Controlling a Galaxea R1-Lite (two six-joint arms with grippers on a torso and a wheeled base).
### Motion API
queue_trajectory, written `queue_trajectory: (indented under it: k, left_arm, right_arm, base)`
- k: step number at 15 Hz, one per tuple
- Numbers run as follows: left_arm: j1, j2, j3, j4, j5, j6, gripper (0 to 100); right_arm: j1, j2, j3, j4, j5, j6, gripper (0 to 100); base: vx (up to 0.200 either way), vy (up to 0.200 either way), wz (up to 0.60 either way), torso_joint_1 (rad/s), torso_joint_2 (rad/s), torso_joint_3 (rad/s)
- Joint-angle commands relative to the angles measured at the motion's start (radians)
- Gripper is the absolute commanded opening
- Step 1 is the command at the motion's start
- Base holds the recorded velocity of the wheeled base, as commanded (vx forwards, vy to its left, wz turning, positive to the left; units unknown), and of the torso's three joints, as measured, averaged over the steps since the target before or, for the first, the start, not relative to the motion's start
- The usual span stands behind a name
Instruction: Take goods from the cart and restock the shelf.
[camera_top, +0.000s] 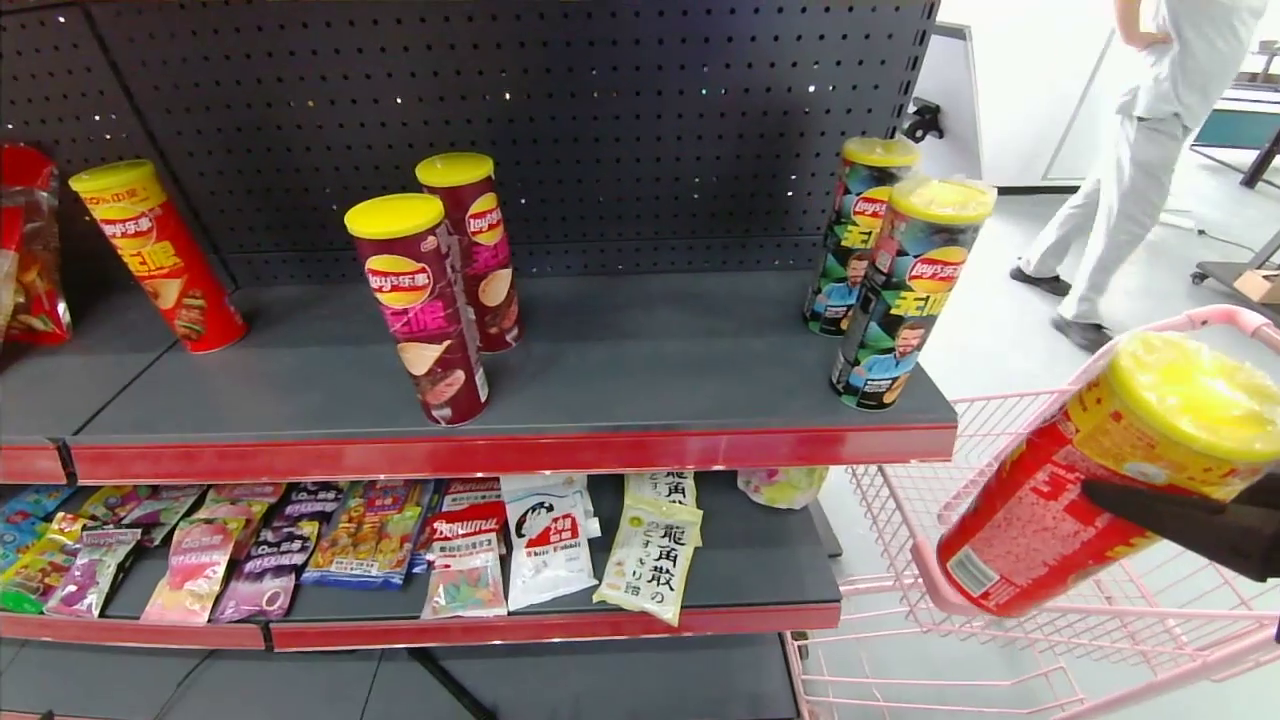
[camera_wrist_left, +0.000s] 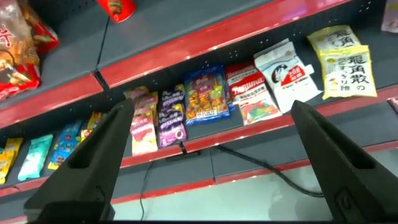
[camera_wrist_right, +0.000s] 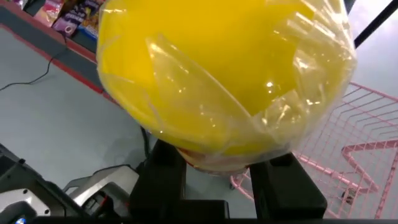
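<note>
Starting with the head view: where is the red can (camera_top: 1060, 490)?

— In the right gripper (camera_top: 1190, 525), held over the pink cart (camera_top: 1000, 430), well apart from the upper shelf (camera_top: 640, 360). Its long axis is tilted: yellow lid up and toward the robot, base down and to the robot's left.

How would you place it well?

— I'd judge it needs righting first, so the base lands flat on bare shelf in front of the matching red can (a tall can tips easily), lid up like its neighbours.

And the left wrist view?

— The left gripper (camera_wrist_left: 212, 109) has its fingers (camera_wrist_left: 93, 162) wide apart with nothing between them, facing the snack bags (camera_wrist_left: 205, 93) on the lower shelf (camera_wrist_left: 261, 132). Best kept out of the way.

The right wrist view?

— The lid (camera_wrist_right: 224, 74), wrapped in clear film, points at the camera. The fingers (camera_wrist_right: 163, 186) are clamped on the can's body just below it. A grip that high may let the base swing, so I'd go slowly.
</note>
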Motion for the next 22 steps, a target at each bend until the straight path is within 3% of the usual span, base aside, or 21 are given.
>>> queue_trajectory:
  k: [1, 2, 4, 5, 10, 22]
  left_arm:
    - [0.000, 0.003, 0.003, 0.000, 0.000, 0.000, 100]
    - [0.000, 0.005, 0.003, 0.000, 0.000, 0.000, 100]
    - [0.000, 0.006, 0.006, 0.000, 0.000, -0.001, 100]
    - [0.000, 0.006, 0.006, 0.001, 0.000, -0.003, 100]
    - [0.000, 0.008, 0.008, 0.003, 0.000, -0.006, 100]
    - [0.001, -0.012, 0.003, 0.000, 0.016, -0.004, 100]
  right_arm:
    - [0.004, -0.006, 0.009, -0.011, 0.008, -0.011, 0]
    - [0.018, -0.003, 0.018, -0.015, 0.037, -0.002, 0]
    - [0.028, -0.008, 0.035, -0.018, 0.210, 0.018, 0]
    - [0.030, -0.006, 0.035, -0.020, 0.227, 0.015, 0]
    - [0.037, 0.000, 0.035, -0.023, 0.275, 0.007, 0]
    - [0.044, -0.048, 0.054, -0.021, 0.266, 0.010, 0]
  base:
    - [0.000, 0.200, 0.00, -0.002, 0.01, 0.002]
    - [0.000, 0.200, 0.00, 0.007, 0.01, 0.002]
    - [0.000, 0.200, 0.00, 0.010, 0.00, -0.002]
    - [0.000, 0.200, 0.00, -0.002, 0.00, -0.002]
    - [0.000, 0.200, 0.00, 0.002, 0.00, 0.002]
    - [0.000, 0.200, 0.00, 0.002, 0.00, 0.002]
